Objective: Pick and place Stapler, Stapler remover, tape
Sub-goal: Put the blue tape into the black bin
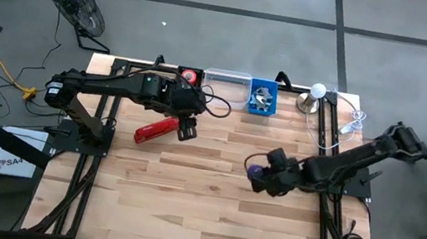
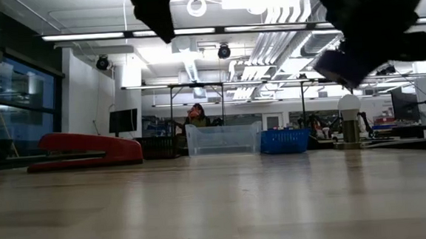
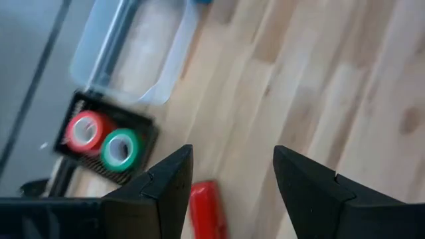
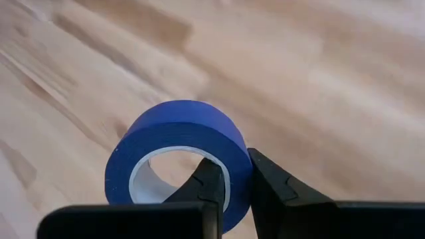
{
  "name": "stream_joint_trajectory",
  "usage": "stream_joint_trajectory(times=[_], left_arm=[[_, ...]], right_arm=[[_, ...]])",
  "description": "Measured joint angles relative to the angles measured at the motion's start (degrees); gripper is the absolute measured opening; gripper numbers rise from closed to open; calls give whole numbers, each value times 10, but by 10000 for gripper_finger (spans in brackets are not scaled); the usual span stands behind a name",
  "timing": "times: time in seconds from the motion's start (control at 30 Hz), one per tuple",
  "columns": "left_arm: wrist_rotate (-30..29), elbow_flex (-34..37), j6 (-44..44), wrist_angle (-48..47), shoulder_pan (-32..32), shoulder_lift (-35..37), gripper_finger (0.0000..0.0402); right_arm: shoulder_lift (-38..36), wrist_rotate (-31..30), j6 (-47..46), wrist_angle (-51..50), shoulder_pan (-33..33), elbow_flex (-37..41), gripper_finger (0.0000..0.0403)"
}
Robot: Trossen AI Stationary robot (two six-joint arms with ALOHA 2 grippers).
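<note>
Above the wooden table (image 1: 210, 195), toward its right side, the right gripper (image 4: 231, 182) pinches the wall of a blue tape roll (image 4: 176, 149), one finger inside the ring and one outside, holding it clear of the boards. Farther left, the left gripper (image 3: 232, 179) hangs with fingers spread over the red stapler (image 1: 157, 129), which lies flat on the table.

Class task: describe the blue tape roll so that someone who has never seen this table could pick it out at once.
Find the wooden table, then the right hand above its middle. That hand is shut on the wall of the blue tape roll; the red and green rolls sit in a black tray at the back edge.
</note>
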State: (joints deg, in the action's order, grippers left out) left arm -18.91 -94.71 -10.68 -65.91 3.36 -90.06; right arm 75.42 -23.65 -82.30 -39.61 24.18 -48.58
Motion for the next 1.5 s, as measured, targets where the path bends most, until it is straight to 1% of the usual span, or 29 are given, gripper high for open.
stream_joint_trajectory(times=[0.2,0.33,0.53,0.73,0.9,1.07,1.17,1.33,1.4,1.5], left_arm=[[60,0,0,83,0,0,204],[112,0,-1,156,0,0,204],[171,0,-1,305,0,0,204],[212,0,-18,452,0,-1,204],[216,0,-42,510,0,-1,204],[230,0,-75,544,0,-15,204],[243,-1,-86,559,-1,-23,204],[246,1,-106,568,-2,-40,204],[246,-1,-107,596,-3,-47,204],[246,0,-110,611,-5,-51,204]], right_arm=[[-72,-57,120,12,-44,0,34],[-123,-75,213,31,-77,-1,34],[-192,-76,367,92,-116,-1,34],[-244,-74,521,172,-142,-1,34],[-270,-24,667,271,-164,-1,34],[-270,50,766,364,-196,-1,34],[-262,101,794,400,-219,-2,34],[-259,147,798,412,-251,-2,34],[-259,171,798,412,-263,-2,34],[-259,197,798,416,-276,-2,34]])
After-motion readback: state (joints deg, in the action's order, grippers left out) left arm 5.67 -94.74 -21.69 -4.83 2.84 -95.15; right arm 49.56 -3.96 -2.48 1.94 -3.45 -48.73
